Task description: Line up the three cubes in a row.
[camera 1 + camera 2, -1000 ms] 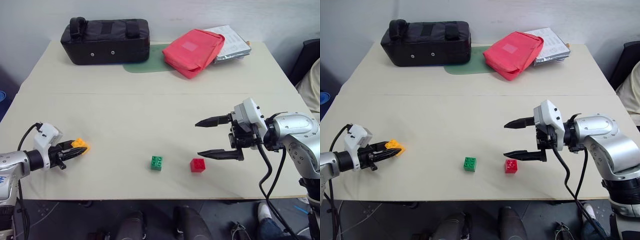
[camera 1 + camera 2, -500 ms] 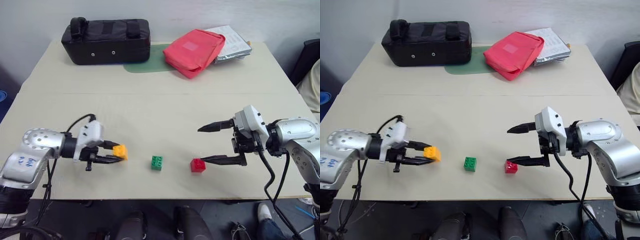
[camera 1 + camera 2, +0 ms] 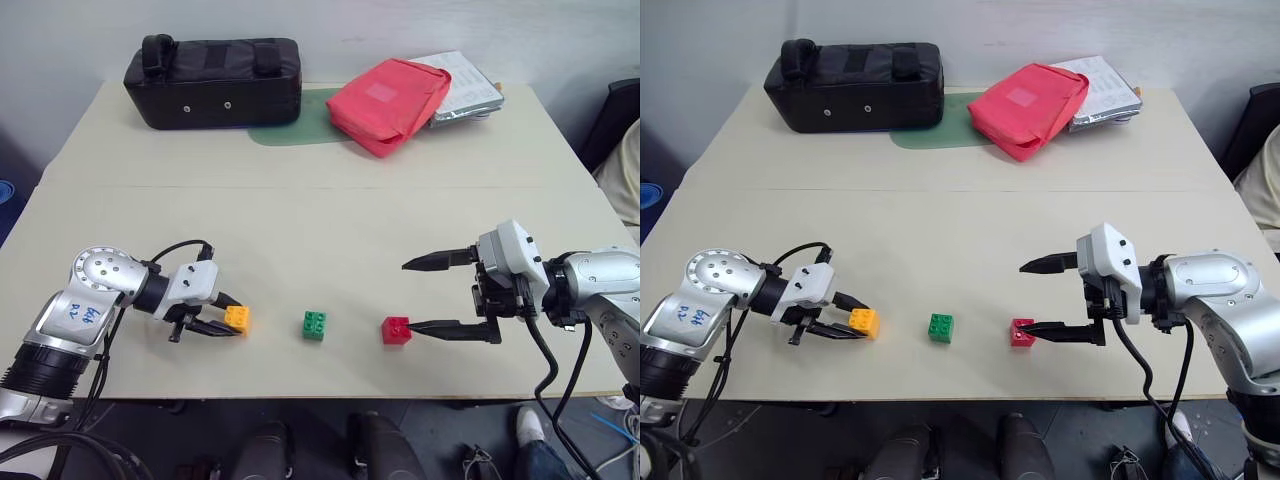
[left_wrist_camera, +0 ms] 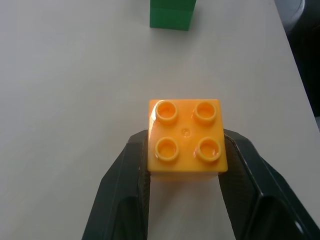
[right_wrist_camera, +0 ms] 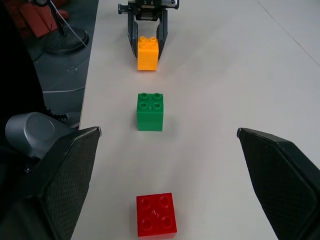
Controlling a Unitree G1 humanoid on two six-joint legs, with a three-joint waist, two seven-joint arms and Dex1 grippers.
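Three small studded plastic bricks now sit close to one line along the near edge of the pale beige table (image 3: 300, 220). A second ago the orange-yellow brick (image 3: 237, 318) was far out at the table's left side, carried in the left claw (image 3: 226, 320); that claw has since swung inward and brought it to just left of the green brick (image 3: 314, 325), with a gap between them. The red brick (image 3: 396, 329) lies to the right of the green one and has not moved, nor has the green.

The left arm reaches in from the left edge, wrist bent so its two black fingers point toward the green brick; they are clamped on opposite sides of the orange-yellow brick, studs up, low at the table. The right claw (image 3: 432, 296) has drawn back slightly and sits lower, its fingers spread wide and holding nothing, the lower fingertip just beside the red brick.

At the far edge rest a black padded fabric case (image 3: 212, 80), a soft red fabric pouch (image 3: 388, 102), a flat green mat (image 3: 295, 125) and a silvery packet (image 3: 464, 88).
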